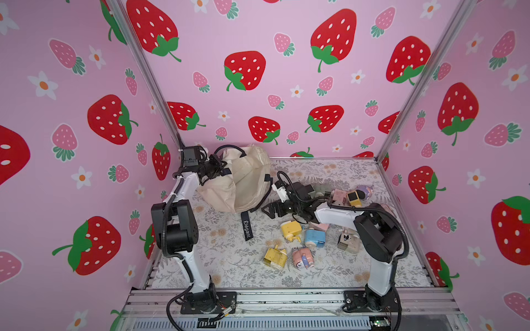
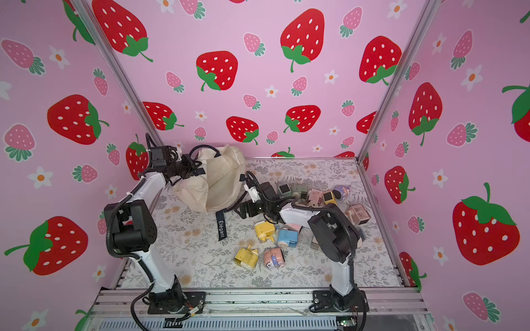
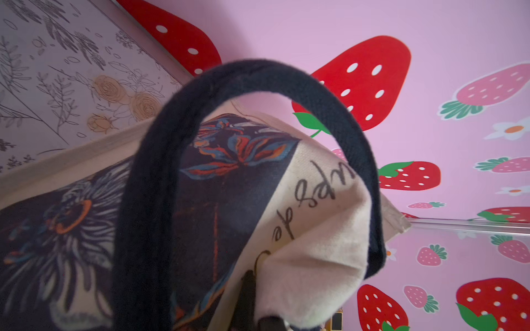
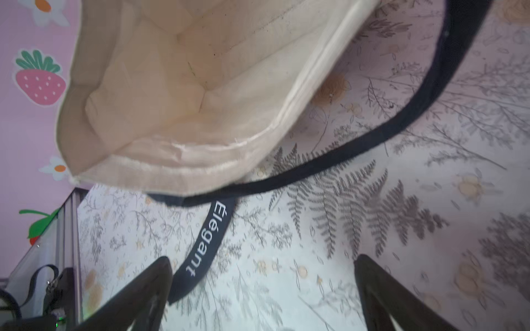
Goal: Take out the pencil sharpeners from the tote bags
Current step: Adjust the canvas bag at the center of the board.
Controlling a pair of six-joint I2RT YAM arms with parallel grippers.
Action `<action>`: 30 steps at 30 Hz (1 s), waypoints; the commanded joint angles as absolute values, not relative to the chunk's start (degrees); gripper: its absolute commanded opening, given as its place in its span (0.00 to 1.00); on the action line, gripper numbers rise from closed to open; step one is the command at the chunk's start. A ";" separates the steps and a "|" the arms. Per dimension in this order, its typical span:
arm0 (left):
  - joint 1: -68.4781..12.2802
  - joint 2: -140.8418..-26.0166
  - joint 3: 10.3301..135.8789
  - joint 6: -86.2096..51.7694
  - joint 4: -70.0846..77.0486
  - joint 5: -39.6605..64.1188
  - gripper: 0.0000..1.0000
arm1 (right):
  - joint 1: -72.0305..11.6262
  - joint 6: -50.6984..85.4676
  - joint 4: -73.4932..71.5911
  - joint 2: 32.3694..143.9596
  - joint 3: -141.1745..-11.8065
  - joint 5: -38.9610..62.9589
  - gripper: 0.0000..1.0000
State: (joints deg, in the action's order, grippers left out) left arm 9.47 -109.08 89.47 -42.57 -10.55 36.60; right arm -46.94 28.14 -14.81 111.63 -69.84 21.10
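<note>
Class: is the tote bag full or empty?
Empty, as far as visible: the right wrist view looks into the tote bag and shows only bare cream lining.

One tote bag [image 1: 243,183] is at the far left of the table [image 1: 229,266], with one black strap [image 1: 246,229] lettered Élégant. A top view shows twelve pencil sharpeners [image 2: 287,238] on the table, six far right and six nearer, some half hidden. There are three yellow sharpeners [image 2: 265,230], four pink sharpeners [image 2: 274,258], one blue sharpener [image 2: 289,240], one purple sharpener [image 2: 341,191] and three pale greyish sharpeners [image 2: 284,189]. Two robot arms [image 1: 175,229] stand at the near edge.
</note>
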 commanded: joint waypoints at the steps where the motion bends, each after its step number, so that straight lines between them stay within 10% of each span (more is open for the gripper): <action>1: 9.35 -107.94 88.69 -44.23 -12.15 38.28 0.00 | -46.25 38.02 -17.56 116.85 -76.77 23.59 0.99; 9: 9.45 -108.11 88.43 -42.97 -13.19 38.01 0.00 | -45.97 45.90 -15.35 128.79 -90.70 24.83 0.99; 10: 9.45 -107.98 88.33 -43.13 -13.03 38.05 0.00 | -45.92 46.11 -15.12 129.85 -91.81 24.64 0.90; 13: 9.46 -107.11 87.89 -43.59 -12.66 38.62 0.00 | -45.84 46.76 -15.74 132.53 -94.25 26.23 0.09; 14: 9.45 -106.61 87.76 -43.40 -12.74 38.68 0.00 | -45.71 46.02 -16.17 131.60 -93.31 26.77 0.00; 23: 9.29 -101.44 80.59 -41.44 -7.52 36.77 0.19 | -45.17 25.83 2.63 100.28 -81.45 25.27 0.00; 30: 9.01 -98.14 75.53 -38.14 -5.07 36.92 0.37 | -42.70 24.69 9.32 103.60 -85.83 30.54 0.00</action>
State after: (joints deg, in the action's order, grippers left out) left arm 9.32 -99.42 76.42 -40.10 -7.44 36.60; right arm -43.66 27.33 4.49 98.13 -85.82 28.29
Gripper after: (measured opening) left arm 0.364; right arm 0.049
